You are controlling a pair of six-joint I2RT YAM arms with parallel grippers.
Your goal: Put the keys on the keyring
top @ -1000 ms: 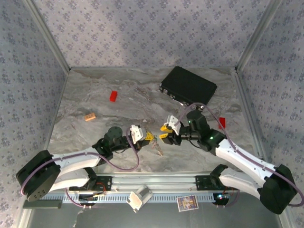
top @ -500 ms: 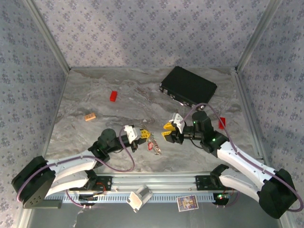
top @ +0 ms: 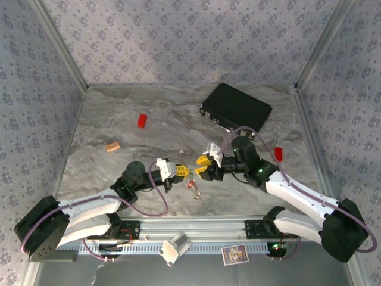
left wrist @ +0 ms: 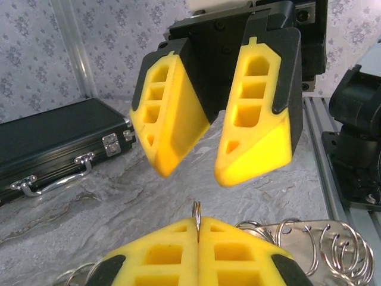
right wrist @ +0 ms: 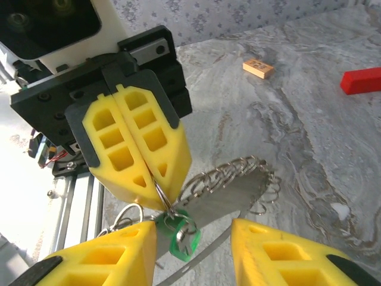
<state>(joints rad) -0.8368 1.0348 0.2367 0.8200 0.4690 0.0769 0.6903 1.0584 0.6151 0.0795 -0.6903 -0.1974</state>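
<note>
now l tool [right wrist: 152, 186] clenched on keyring [left wrist: 196, 210] (green key [right wrist: 181, 237] hanging); r tool [left wrist: 202, 173] released.

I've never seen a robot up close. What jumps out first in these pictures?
Bright yellow fingers meet face to face: the left gripper is pinched shut on a thin metal ring, and the right gripper hangs open just in front of it. A tiny green key dangles just below the left fingertips. Behind them, a flat black case lies at the back right of the table.

Lab robot cell: patterned walls [top: 178, 42], aluminium frame posts [top: 59, 44], marble-print tabletop [top: 101, 119], arm mounting rail [top: 196, 226].
</note>
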